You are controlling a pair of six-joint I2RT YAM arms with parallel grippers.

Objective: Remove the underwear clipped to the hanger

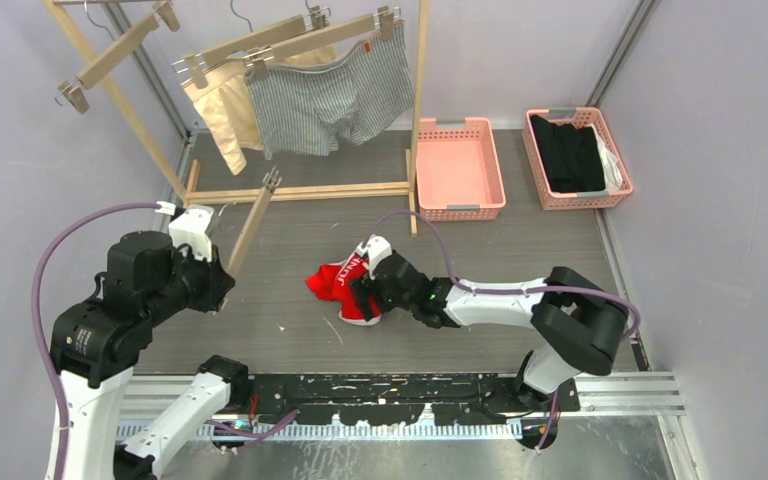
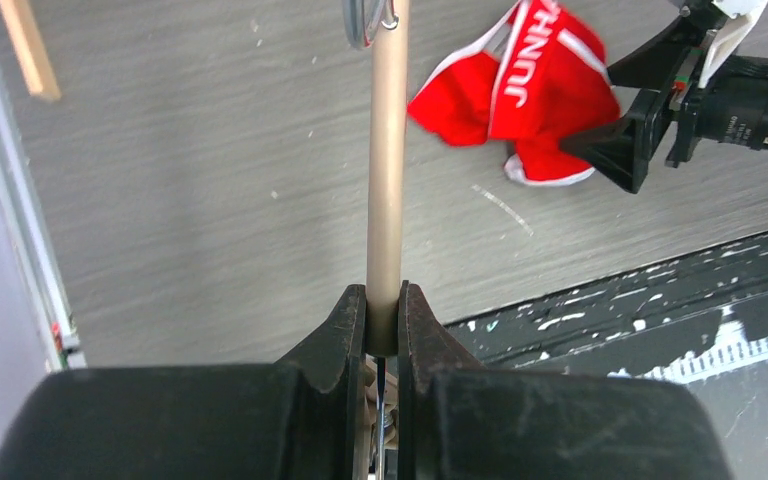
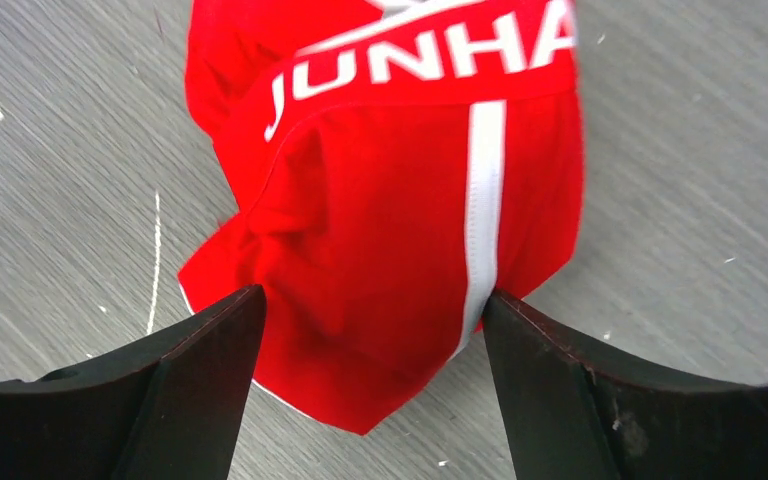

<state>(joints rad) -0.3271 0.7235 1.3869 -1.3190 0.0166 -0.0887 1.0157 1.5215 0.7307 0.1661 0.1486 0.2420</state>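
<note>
Red underwear (image 1: 343,288), a small soft piece with white trim and white lettering on its band, lies crumpled on the grey wood-grain table (image 1: 520,250), clear of any clip; the right gripper (image 1: 365,302) is down over it, black fingers (image 3: 195,380) spread wide, one on each side of the cloth; in the right wrist view the tips sit at the fabric's edges and the jaws are plainly apart, nothing pinched.

Across to the other side; the left gripper (image 2: 385,325) is clamped tight on the pale bar of a wooden clip hanger (image 1: 252,222); the bar runs straight out from the jaws to a metal clip at its far end (only partly in frame in the left wrist view), and it sits well apart from the red piece.

At the back, the wooden rack (image 1: 420,100) carries three more wooden hangers (image 1: 260,40); beige underwear (image 1: 222,115) is clipped up on one, grey-and-white pinstriped boxer briefs (image 1: 325,100) on another, the beige one partly tucked behind the striped one; both hang off the table.

To the right of the rack stands a pink plastic basket (image 1: 458,170); just beside it a second pink basket (image 1: 537,162) holds black clothing (image 1: 567,155).
</note>
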